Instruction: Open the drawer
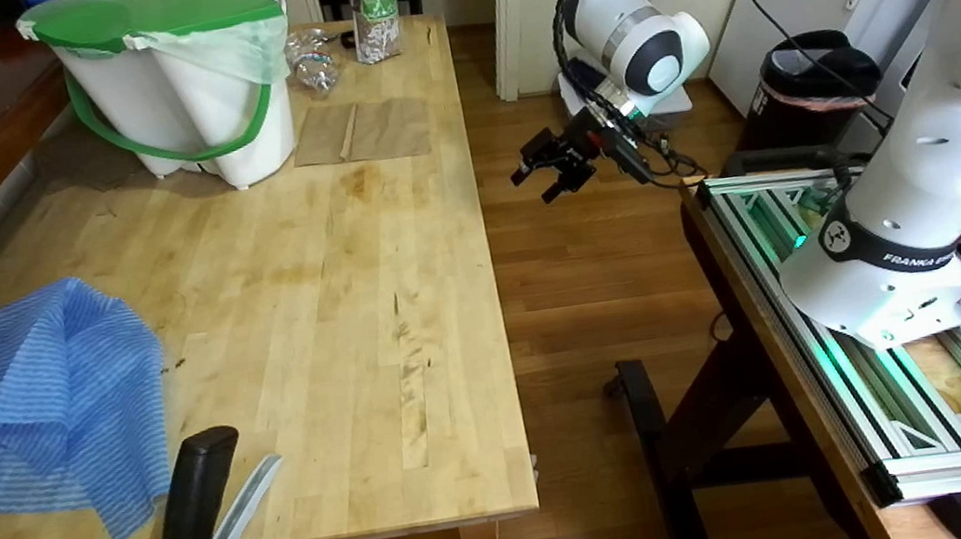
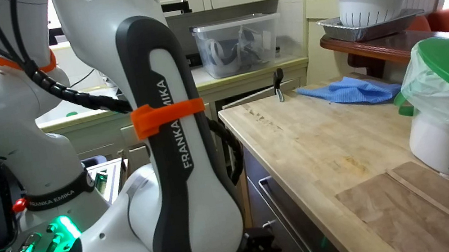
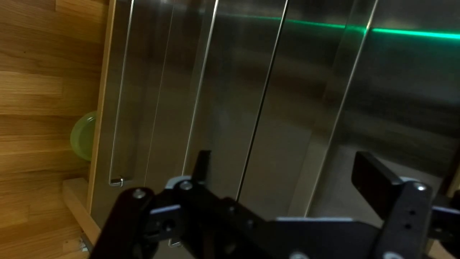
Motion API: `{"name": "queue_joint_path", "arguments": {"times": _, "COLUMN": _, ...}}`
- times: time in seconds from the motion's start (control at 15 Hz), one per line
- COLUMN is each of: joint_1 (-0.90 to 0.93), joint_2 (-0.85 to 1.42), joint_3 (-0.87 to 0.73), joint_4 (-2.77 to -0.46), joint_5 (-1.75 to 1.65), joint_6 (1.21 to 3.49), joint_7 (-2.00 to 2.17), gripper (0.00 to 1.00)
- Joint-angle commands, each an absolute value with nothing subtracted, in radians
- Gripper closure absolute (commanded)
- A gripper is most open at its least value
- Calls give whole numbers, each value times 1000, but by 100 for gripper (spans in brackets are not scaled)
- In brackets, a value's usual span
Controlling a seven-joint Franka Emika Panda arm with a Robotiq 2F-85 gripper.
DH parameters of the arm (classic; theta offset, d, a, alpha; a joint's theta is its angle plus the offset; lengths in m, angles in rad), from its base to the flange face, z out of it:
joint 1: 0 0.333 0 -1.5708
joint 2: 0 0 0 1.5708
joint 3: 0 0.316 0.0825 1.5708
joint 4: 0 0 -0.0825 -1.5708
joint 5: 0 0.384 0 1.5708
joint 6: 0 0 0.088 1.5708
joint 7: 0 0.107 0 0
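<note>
In the wrist view several shiny dark metal drawer fronts lie across the picture. The widest-set one, at right (image 3: pixel 388 108), has a long thin bar handle (image 3: pixel 341 108). All fronts look shut. These fronts also show under the wooden table top in an exterior view (image 2: pixel 254 166), with a bar handle (image 2: pixel 275 197). No light wood drawer front or drawer inside is in view. My gripper (image 3: pixel 282 154) is open and empty, facing the fronts; the right-hand handle runs between its fingers in the picture, seemingly apart from them. It shows beside the table in both exterior views (image 1: pixel 533 187) (image 2: pixel 274 240).
The butcher-block table (image 1: pixel 336 309) carries a crumpled blue cloth (image 1: pixel 56 395), a white tub with green lid (image 1: pixel 182 86), a brown paper bag (image 1: pixel 363 133) and a black clamp (image 1: pixel 202 497) at its edge. A wooden table leg (image 3: pixel 81 208) and green bowl (image 3: pixel 84 135) show low down.
</note>
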State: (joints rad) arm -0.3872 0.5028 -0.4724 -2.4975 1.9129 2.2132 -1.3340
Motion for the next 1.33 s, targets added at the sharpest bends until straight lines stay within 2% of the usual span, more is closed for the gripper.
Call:
{"name": "queue_joint_path", "arguments": {"times": 0.0, "joint_1": -380, "joint_2": 503, "joint_3": -479, "joint_4": -2498, "joint_5": 1911, "joint_6": 2211, "joint_7": -1330, "gripper": 0}}
{"name": "queue_joint_path", "arguments": {"times": 1.2, "joint_1": -288, "joint_2": 646, "joint_3": -429, "joint_4": -2356, "joint_5": 2129, "joint_6": 2288, "joint_7": -1343, "gripper": 0}}
{"name": "queue_joint_path", "arguments": {"times": 1.27, "joint_1": -286, "joint_2": 656, "joint_3": -429, "joint_4": -2348, "joint_5": 2131, "joint_6": 2287, "joint_7": -1342, "gripper": 3}}
